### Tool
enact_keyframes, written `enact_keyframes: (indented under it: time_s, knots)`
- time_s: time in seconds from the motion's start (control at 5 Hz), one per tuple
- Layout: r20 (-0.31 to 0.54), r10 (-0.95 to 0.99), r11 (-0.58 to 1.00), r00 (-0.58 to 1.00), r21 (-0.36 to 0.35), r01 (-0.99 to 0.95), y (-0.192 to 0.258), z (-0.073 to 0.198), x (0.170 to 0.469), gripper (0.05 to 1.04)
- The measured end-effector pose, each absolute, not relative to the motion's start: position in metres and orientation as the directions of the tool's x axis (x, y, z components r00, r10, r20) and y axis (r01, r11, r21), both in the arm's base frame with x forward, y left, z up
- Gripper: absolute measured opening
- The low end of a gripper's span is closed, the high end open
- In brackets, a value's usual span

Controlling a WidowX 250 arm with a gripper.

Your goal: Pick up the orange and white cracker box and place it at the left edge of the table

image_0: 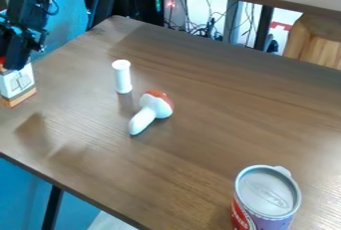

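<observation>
The black gripper (16, 57) hangs at the far left of the scene, with loose thin wires along the arm above it. It is directly over the box (18, 82), or in front of its upper part; I cannot tell if they touch. How far the jaws are open, and whether they have hold of the box, I also cannot tell. The box has flat sides, white with grey marks, and an orange band at its bottom. It is at the left side of the tabletop (220, 109), which is brown, with wood grain and a soft shine.

To the right of the box, the white cylinder (122, 78) stands upright. It is slim and smooth, with a wider round top. Near it, a little to the right, lies the toy mushroom (150, 111). Its rounded cap is orange-red above and white below, and its thick white stem points to the near left. These two things stay apart from each other.

At the near right stands the can (264, 199), with a round grey lid which has a raised rim and a small tab on its far side. Its wall is red and purple, with light print.
</observation>
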State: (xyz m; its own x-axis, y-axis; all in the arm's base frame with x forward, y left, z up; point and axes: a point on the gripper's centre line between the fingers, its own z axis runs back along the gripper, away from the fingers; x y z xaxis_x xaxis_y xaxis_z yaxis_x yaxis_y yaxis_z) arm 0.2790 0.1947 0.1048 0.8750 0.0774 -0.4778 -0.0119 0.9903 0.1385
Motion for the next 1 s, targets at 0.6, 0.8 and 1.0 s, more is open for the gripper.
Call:
enact_keyframes:
  time_s: [0.6,0.8,1.0]
  knots:
    - [-0.351,-0.118,0.981,0.929,0.105,0.164,0.199,0.077,0.277,0.373]
    - [-0.357,-0.121,0.981,0.926,0.097,0.165,0.199,0.077,0.278,0.416]
    - [-0.38,-0.111,0.988,0.918,0.054,0.142,0.196,0.072,0.274,0.73]
